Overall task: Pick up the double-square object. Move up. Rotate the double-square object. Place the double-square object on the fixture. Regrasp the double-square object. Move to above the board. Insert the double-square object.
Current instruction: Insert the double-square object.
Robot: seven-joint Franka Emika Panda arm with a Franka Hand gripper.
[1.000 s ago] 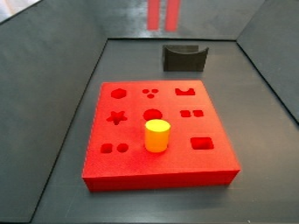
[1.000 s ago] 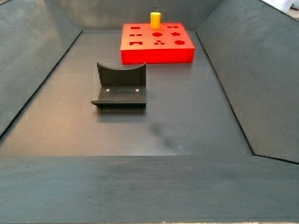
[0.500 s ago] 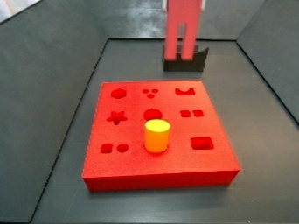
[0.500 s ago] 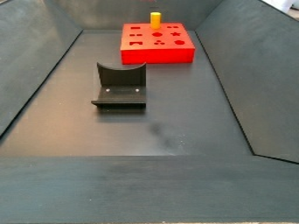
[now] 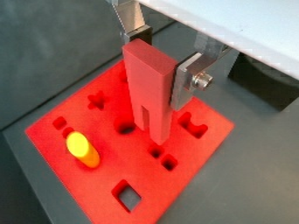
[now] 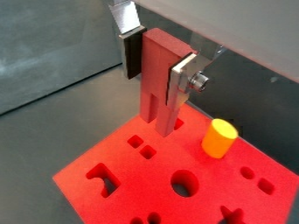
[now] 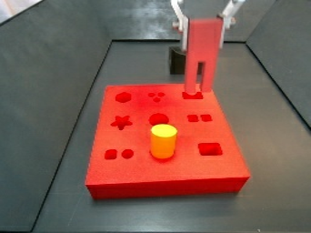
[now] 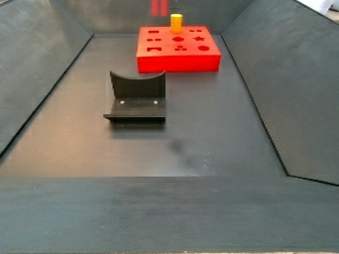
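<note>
Since the earlier frame, gripper (image 7: 202,11) moved from fixture (image 7: 179,62) to board (image 7: 165,136), upper right; clamped on block (image 7: 199,56). Insertion apparently remains.

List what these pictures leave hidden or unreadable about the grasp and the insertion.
- Whether the lower end of the small red elongated double-square object touches the large flat red board: in a side view it overlaps the board's holes.
- The pincer: cut off by the upper edge in both wrist views; only silver fingers show.
- The pincer and the object's upper part are out of frame in a side view; the dark fixture and the yellow cylinder's lower part show.
</note>
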